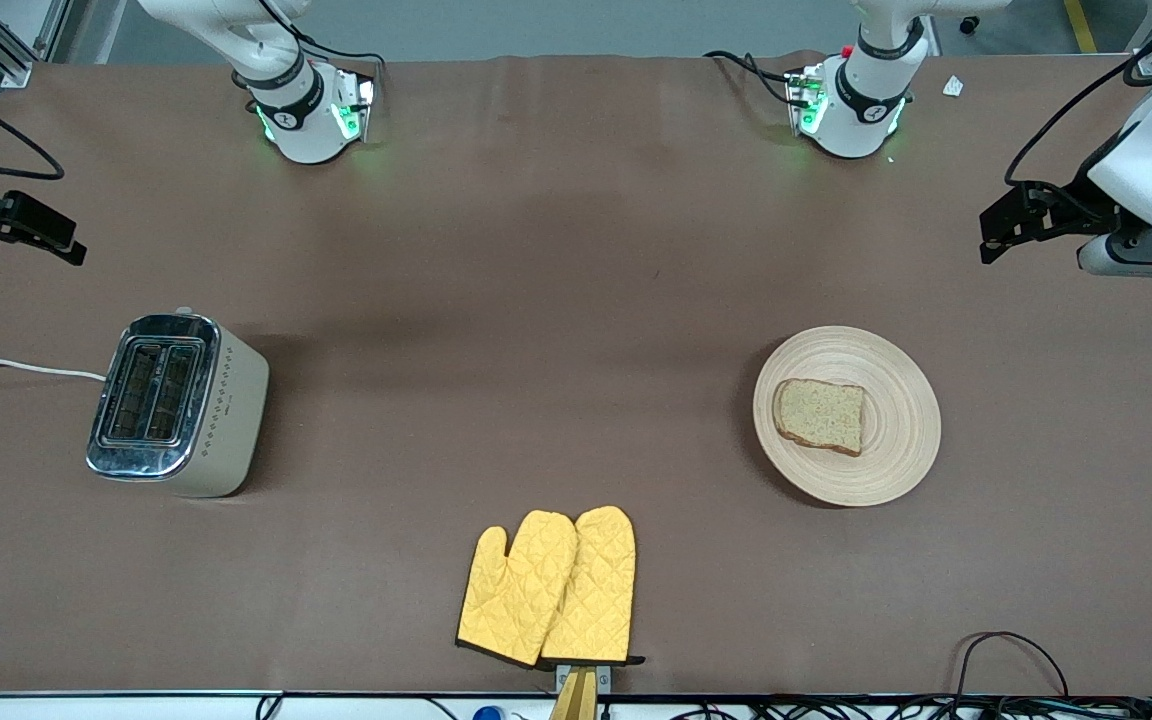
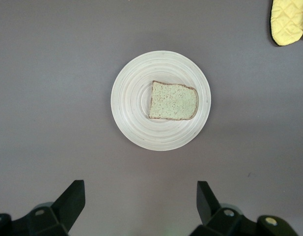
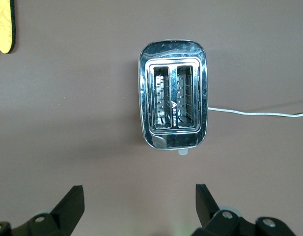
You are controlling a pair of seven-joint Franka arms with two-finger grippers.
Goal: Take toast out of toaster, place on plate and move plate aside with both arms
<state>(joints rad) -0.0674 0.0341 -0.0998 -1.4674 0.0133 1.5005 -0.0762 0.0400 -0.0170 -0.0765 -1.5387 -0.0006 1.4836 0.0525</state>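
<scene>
Fingers of the left gripper are spread above the plate; the right gripper, also spread, hovers over the empty toaster. Toast already lies on the plate, so moving it aside seemingly remains: both grippers must descend to its rim.

Brown table: toaster, plate, apparently two mitts

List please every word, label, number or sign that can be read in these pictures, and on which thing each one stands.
No text can be read in full.
Toaster: a small white triangle sign with tiny print under it, between the two slots; too small to read.
Toaster side: a row of small diamond marks, no letters.
Arm base rings: a small logo, unreadable.
Plate, toast, oven mitts: none.
</scene>
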